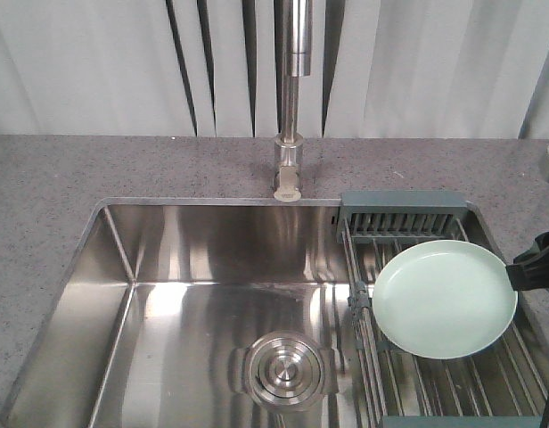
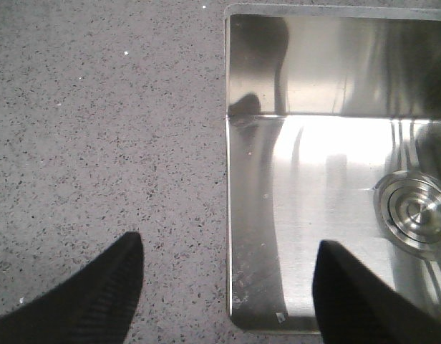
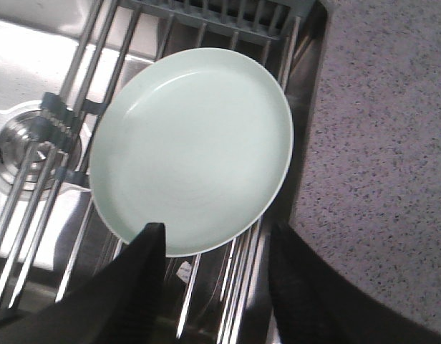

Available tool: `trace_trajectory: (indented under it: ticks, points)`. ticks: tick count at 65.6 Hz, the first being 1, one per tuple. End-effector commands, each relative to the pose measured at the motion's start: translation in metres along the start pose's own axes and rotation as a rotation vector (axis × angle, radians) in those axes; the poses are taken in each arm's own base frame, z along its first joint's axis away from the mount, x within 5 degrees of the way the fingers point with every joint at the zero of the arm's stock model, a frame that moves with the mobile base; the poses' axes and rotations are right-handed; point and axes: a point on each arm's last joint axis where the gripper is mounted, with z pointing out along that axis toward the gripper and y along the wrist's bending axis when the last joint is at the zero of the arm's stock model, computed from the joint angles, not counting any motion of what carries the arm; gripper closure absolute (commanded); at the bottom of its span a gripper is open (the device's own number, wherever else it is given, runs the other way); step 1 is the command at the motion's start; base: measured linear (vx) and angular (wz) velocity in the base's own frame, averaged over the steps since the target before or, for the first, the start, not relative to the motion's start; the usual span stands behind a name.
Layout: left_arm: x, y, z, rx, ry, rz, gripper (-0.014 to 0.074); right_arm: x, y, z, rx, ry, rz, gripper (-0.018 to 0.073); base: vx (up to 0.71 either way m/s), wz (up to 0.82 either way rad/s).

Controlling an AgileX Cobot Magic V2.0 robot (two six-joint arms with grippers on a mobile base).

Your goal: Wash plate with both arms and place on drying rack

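Plate, pale green, lies face up on the rods of the drying rack, which spans the right end of the sink. It sits toward the far part of the rack, just short of the slotted compartment, its left edge reaching the rack's left rail. The bowl looks plain and dry; no water or soap visible.

Right tool is at the plate's near-right rim. In the wrist view one finger overlaps the rim and the other stands off beside it over the rods, jaws parted with a gap; not gripping. In the front view only a dark part of the arm shows at the plate's right edge.

Left tool hangs over the left lip of the sink, fingers spread wide, nothing between them: one finger over the speckled grey surface, the other over the steel basin. Drain lies at the near middle of the basin; tap stands at the far edge, no water seen running.

Judgement: either pick-up for washing or release after it; cannot tell which. If pick-up, the right tool must close on the rim and carry the plate left under the tap, where the left tool can meet it.
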Motion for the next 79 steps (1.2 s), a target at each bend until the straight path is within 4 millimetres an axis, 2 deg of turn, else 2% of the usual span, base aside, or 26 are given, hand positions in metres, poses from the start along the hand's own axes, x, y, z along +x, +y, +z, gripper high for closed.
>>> trace_trajectory:
  ticks: [1, 14, 21, 35, 51, 62, 79]
  points:
    - [-0.011, -0.001, -0.005, 0.008, -0.079, -0.009, 0.0129, -0.003, 0.008, -0.023, 0.016, -0.084, 0.0, 0.022, 0.0, 0.0]
    - [-0.011, -0.001, -0.005, 0.008, -0.079, -0.009, 0.0129, 0.015, 0.017, -0.058, -0.007, -0.131, 0.052, 0.022, 0.0, 0.0]
    - [-0.011, -0.001, -0.005, 0.008, -0.079, -0.009, 0.0129, 0.031, 0.02, -0.07, 0.003, -0.173, 0.055, 0.0223, 0.0, 0.0]
    - [-0.011, -0.001, -0.005, 0.008, -0.079, -0.009, 0.0129, 0.08, 0.028, -0.075, 0.0, -0.182, 0.091, 0.0223, 0.0, 0.0]
    - [-0.011, -0.001, -0.005, 0.008, -0.079, -0.009, 0.0129, 0.119, 0.034, -0.082, 0.001, -0.22, 0.104, 0.0223, 0.0, 0.0]
    - [-0.011, -0.001, -0.005, 0.008, -0.079, -0.009, 0.0129, 0.129, 0.036, -0.09, 0.005, -0.271, 0.101, 0.0223, 0.0, 0.0]
    - [-0.011, -0.001, -0.005, 0.008, -0.079, -0.009, 0.0129, 0.131, 0.037, -0.093, 0.007, -0.291, 0.101, 0.0223, 0.0, 0.0]
